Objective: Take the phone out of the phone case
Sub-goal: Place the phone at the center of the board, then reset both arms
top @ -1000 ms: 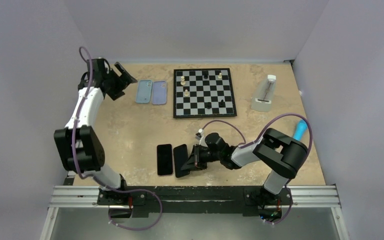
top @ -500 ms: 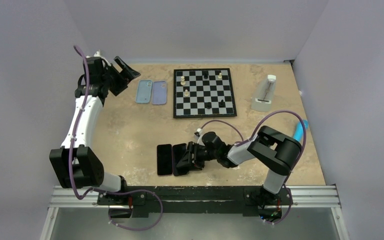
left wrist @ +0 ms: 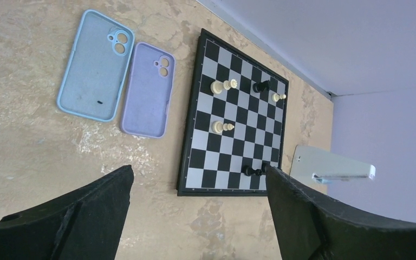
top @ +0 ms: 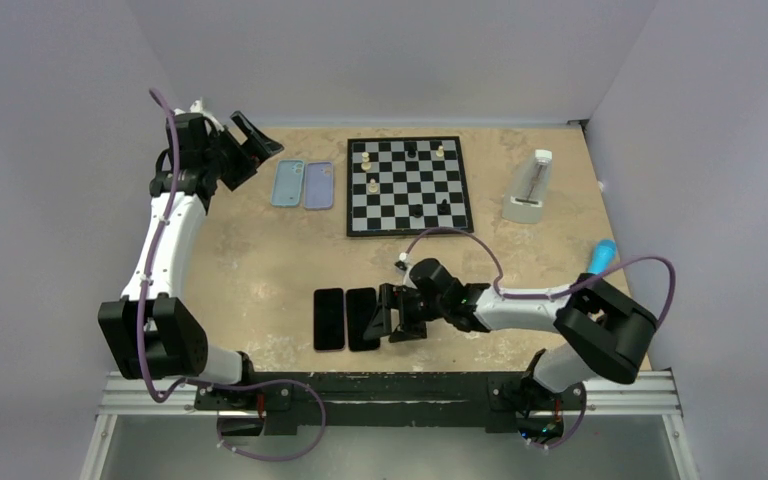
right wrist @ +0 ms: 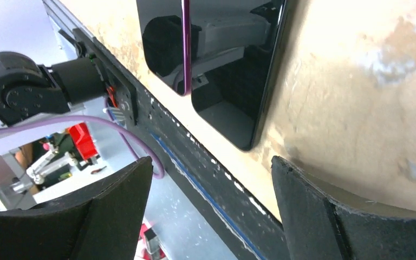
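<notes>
Two black phones (top: 329,318) (top: 363,318) lie flat side by side near the table's front edge, screens up. In the right wrist view the nearer phone (right wrist: 238,70) shows a glossy screen beside the other phone (right wrist: 162,43). My right gripper (top: 388,320) (right wrist: 211,162) is open just right of them, holding nothing. Two empty phone cases, a blue case (top: 287,183) (left wrist: 95,65) and a purple case (top: 318,185) (left wrist: 147,90), lie at the back left. My left gripper (top: 245,150) (left wrist: 197,179) hangs open above the table beside the cases, holding nothing.
A chessboard (top: 410,185) (left wrist: 233,119) with a few pieces lies at the back centre. A white upright object (top: 528,190) (left wrist: 330,168) stands to its right. A blue object (top: 601,258) lies at the right edge. The black front rail (top: 390,385) runs close below the phones.
My right gripper has opened next to the black phone, which was askew and now lies straight beside the other. The left gripper has risen slightly near the cases.
</notes>
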Robot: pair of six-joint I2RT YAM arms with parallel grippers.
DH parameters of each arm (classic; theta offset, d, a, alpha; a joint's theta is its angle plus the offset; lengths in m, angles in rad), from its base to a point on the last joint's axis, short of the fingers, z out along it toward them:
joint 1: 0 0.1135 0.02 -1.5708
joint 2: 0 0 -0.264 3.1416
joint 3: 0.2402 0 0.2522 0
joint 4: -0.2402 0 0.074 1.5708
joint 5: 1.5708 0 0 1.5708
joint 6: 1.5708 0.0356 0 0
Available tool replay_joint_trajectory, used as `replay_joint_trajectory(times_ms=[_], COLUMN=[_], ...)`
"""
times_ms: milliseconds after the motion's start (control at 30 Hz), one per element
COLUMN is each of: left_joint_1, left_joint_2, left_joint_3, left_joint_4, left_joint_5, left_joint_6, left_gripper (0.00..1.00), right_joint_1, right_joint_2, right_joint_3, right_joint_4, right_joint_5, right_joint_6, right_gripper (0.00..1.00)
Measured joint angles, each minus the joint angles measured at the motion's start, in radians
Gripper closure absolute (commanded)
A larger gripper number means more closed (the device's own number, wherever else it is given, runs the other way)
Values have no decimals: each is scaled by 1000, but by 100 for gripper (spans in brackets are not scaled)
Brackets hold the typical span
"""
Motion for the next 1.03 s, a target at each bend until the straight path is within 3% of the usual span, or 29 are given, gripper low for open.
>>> replay_joint_trajectory(times_ms=[133,267,467,667,833,1033], left_joint_1=[-14,-48,-250,-423,-447,-447], left_joint_2=[-18,-62,-230,-467,-706,-1056], left_joint_3=[0,-10,-87,-256,-441,-555], left_joint_4=[2,16,70,261,341,227], left_joint_5=[0,-24,-158,-200,-185,-171], left_joint_6=[21,53,185,323,342,355], left_gripper=[5,4,4,4,4,4], right_joint_1=[7,10,10,10,10,9], right_joint_2=[-139,-344,-699,-982,-1135,-1281], right_joint_3=[-11,6,60,110,106,37], right_joint_4=[-130,-280,-413,-462,-490,-465], right_joint_5=[77,257,600,875,959,974], right_joint_6=[-61,-124,-214,-343,-422,-481], right_gripper=[13,12,8,6,5,4])
